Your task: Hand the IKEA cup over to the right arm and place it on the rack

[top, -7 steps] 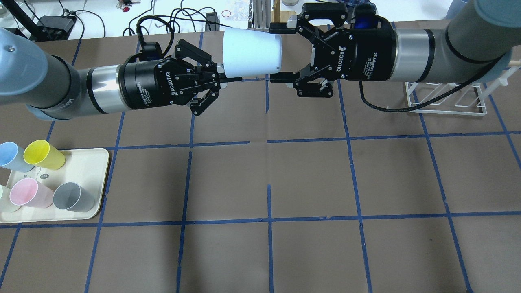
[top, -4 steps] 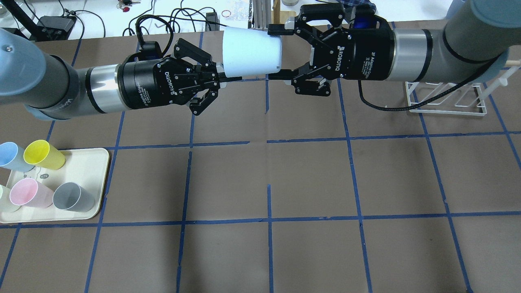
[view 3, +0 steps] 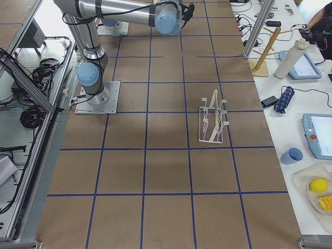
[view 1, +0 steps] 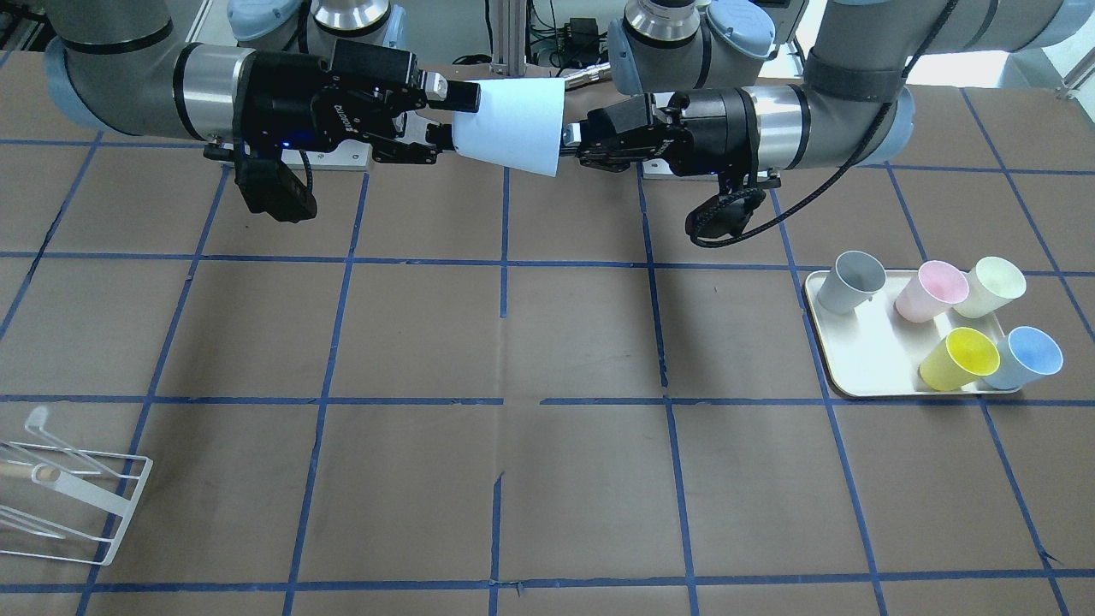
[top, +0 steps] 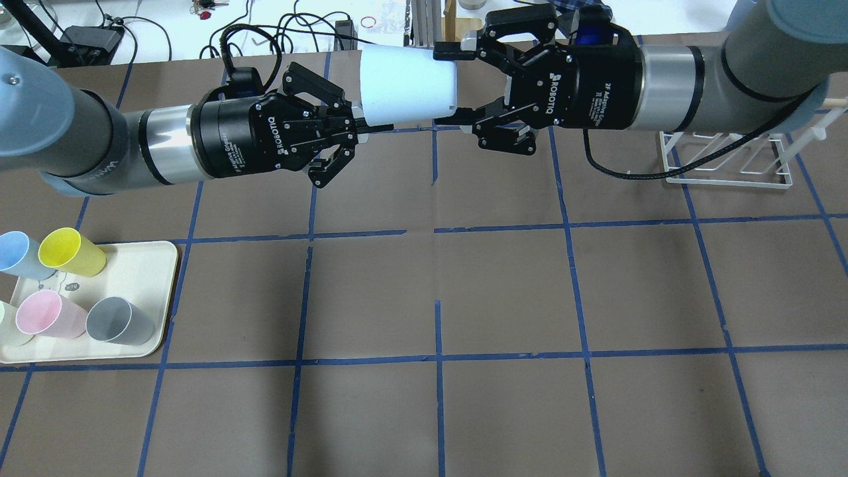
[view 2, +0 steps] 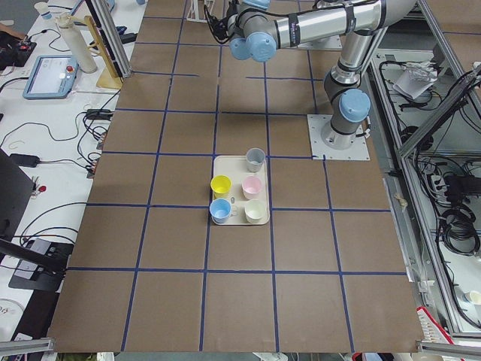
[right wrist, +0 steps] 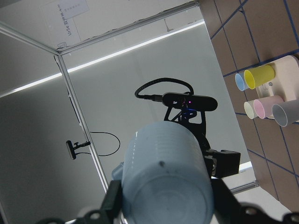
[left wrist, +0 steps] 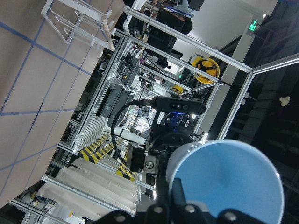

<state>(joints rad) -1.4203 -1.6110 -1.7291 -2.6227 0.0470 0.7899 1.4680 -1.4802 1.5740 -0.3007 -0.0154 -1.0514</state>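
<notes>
Overhead exterior shows the left gripper (top: 368, 126) clamped on the wide, open end of the IKEA cup (top: 407, 83). The left wrist camera looks straight into the pale-blue mouth, where one finger (left wrist: 177, 193) sits inside the rim. The cup lies on its side in the air, raised above the table (top: 503, 298); its mouth is toward the left arm (top: 99, 146) and its closed base toward the right.

The right gripper (top: 440, 85) meets it from the opposite side; its two fingers straddle the narrow base end, one on each side, and both pads look pressed against the cup wall, so both grippers have hold of the cup at once. The right wrist camera faces the round base, with a dark finger on either side of it. In the front-facing view the cup (view 1: 513, 128) bridges the gap between the two black grippers, which point at each other along one line.

The right arm (top: 695, 79) reaches in nearly level from the robot's right. Under and beyond its wrist the rack (top: 729, 162) stands on the table, partly hidden by the arm and well apart from the cup; its white prongs and wooden dowel show plainly in the exterior right view (view 3: 212, 116).

On the robot's left side of the table a cream tray (top: 149, 265) holds other cups, mouths up — a yellow cup (top: 69, 250) just beside a blue cup (top: 16, 250), a pink cup (top: 46, 315), a grey cup (top: 119, 320) and a pale cream cup (view 1: 992, 285).
</notes>
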